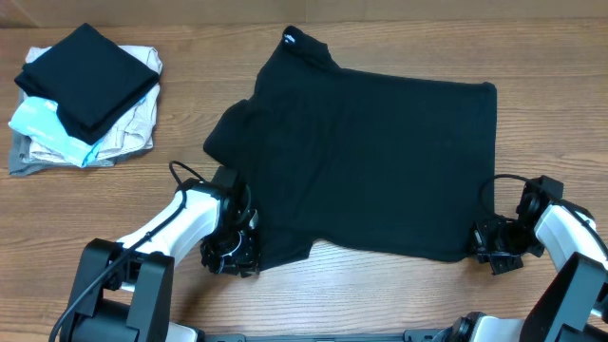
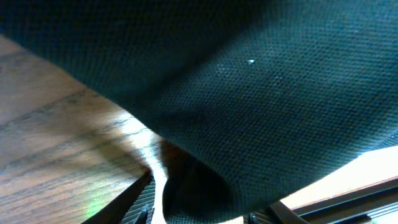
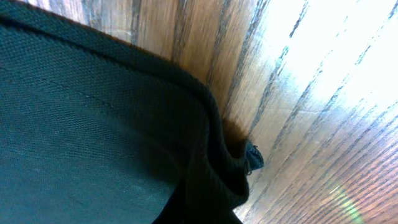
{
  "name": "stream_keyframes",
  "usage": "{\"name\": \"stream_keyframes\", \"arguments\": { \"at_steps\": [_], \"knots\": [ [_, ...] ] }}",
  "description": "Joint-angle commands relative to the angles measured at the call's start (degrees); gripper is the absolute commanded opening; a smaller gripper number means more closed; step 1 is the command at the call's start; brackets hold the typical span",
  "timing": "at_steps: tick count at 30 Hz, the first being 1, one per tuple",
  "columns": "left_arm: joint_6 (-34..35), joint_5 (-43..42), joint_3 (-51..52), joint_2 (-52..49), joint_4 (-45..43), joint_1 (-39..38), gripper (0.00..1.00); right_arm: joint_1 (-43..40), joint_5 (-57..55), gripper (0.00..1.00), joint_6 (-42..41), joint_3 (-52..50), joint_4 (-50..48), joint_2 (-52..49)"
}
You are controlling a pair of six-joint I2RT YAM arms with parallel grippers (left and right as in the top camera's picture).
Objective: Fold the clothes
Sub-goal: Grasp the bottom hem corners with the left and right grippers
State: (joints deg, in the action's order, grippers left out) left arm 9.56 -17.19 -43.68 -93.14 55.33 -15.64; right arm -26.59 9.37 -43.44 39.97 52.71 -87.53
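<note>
The black shirt (image 1: 366,157) lies spread flat on the wooden table, collar with its white tag (image 1: 289,40) at the far left. My left gripper (image 1: 235,252) is at the shirt's near left corner. In the left wrist view a fold of the shirt (image 2: 249,93) hangs between its jaws (image 2: 211,214), which stand apart with a lit gap beside the left finger. My right gripper (image 1: 492,245) is at the near right corner. In the right wrist view the bunched hem (image 3: 214,162) covers the fingers and looks pinched.
A stack of folded garments (image 1: 85,90), black on top of light-blue, beige and grey ones, sits at the far left of the table. Bare wood (image 1: 380,294) runs along the front edge between the two arms.
</note>
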Motion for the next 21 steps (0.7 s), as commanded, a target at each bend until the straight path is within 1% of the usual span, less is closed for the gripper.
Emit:
{"name": "stream_keyframes", "arguments": {
  "at_steps": [1, 9, 12, 14, 15, 16, 17, 18, 19, 20, 21],
  "knots": [
    [-2.3, -1.5, 0.3, -0.2, -0.5, 0.2, 0.49, 0.2, -3.7, 0.07, 0.4, -2.8, -0.6, -2.1],
    [1.8, 0.0, -1.3, -0.2, -1.1, 0.3, 0.49, 0.2, -3.7, 0.09, 0.4, -2.8, -1.0, -2.1],
    [3.5, 4.1, -2.1, -0.2, -2.9, 0.3, 0.48, 0.2, -3.7, 0.09, 0.4, -2.8, -1.0, -2.1],
    [5.7, 6.6, -2.1, -0.2, -3.2, 0.2, 0.43, 0.2, -3.7, 0.09, 0.4, -2.8, -1.0, -2.1],
    [5.9, 6.7, -2.1, -0.2, -3.1, 0.2, 0.39, 0.2, -3.7, 0.09, 0.4, -2.8, -1.0, -2.1],
    [5.9, 6.7, -2.1, -0.2, -3.0, 0.2, 0.31, 0.2, -3.7, 0.08, 0.4, -2.8, -0.8, -2.1],
    [5.9, 6.6, -2.1, -0.2, -2.9, 0.2, 0.26, 0.2, -3.7, 0.04, 0.4, -2.8, -0.7, -2.1],
    [5.9, 6.6, -2.1, -0.2, -2.8, 0.2, 0.19, 0.2, -3.7, 0.04, 0.4, -2.8, -0.8, -2.1],
    [5.9, 6.4, -2.1, -0.2, -2.7, 0.2, 0.09, 0.2, -3.8, 0.04, 0.4, -2.8, -0.8, -2.1],
    [5.9, 6.0, -2.1, -0.2, -2.7, 0.2, 0.04, 0.2, -3.8, 0.04, 0.4, -2.8, -0.8, -2.1],
    [5.8, 5.2, -2.1, -0.2, -2.6, 0.2, 0.04, 0.2, -3.7, 0.04, 1.2, -2.8, -0.8, -2.1]
  ]
}}
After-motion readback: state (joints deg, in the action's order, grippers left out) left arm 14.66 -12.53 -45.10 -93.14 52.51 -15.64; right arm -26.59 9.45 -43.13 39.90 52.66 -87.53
